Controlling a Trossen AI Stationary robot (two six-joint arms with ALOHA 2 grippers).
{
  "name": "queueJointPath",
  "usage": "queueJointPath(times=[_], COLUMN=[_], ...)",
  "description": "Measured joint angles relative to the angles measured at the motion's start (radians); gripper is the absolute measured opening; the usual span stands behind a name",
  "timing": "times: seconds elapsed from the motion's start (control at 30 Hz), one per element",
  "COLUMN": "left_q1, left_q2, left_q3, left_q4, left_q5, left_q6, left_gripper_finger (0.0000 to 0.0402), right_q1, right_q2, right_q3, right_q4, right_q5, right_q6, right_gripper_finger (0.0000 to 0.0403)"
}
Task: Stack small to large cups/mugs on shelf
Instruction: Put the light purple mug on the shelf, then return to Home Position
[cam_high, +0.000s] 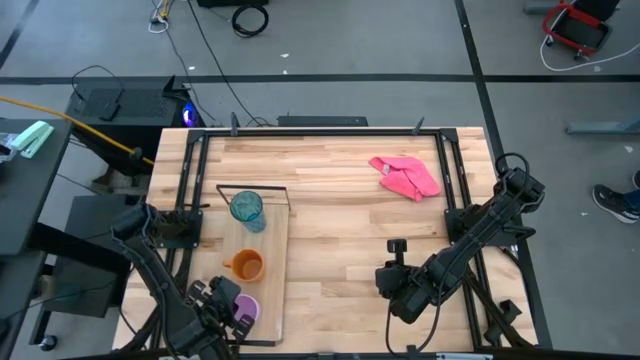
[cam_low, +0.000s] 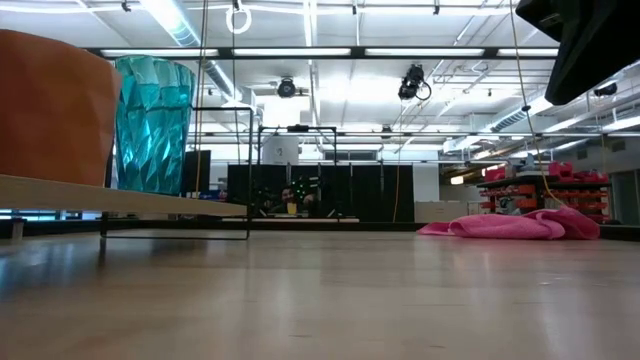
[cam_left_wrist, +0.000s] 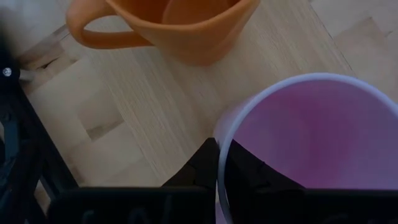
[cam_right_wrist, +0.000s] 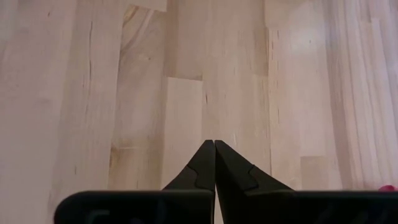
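Lilac mug (cam_left_wrist: 311, 143) sits at the shelf's (cam_high: 275, 250) near end, its rim pinched by the left gripper (cam_left_wrist: 217, 165); a careless release could tip it against the orange mug (cam_left_wrist: 180, 25). Right gripper (cam_right_wrist: 214, 163) idles clenched, empty.

- We see the left arm reaching in from the 7 o'clock corner of the high view, its links folded low.
- Its left end effector (cam_left_wrist: 217, 165) has the fingers pinched on a thin lilac rim, one finger on each side of the wall.
- We find the right arm coming from 4 o'clock, stretched diagonally toward the middle.
- The right end effector (cam_right_wrist: 214, 163) points down over bare wood, its fingers pressed together with nothing between them.
- In the low view, only a dark piece of an arm shows at 1 o'clock.
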Motion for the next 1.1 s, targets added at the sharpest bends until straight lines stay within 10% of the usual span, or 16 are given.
queueJointPath(times=[1.1], left_q1=[-0.003], left_q2=[-0.034], left_q3=[0.027], left_q4=[-0.005], left_q5=[-0.026], left_q6=[-0.029], left_gripper_finger=[0.0106], right_q1=[0.000], right_q2=[0.000], right_q3=[0.000], right_q4=[0.000], right_q5=[-0.024], right_q6=[-0.002], right_gripper_finger=[0.0007])
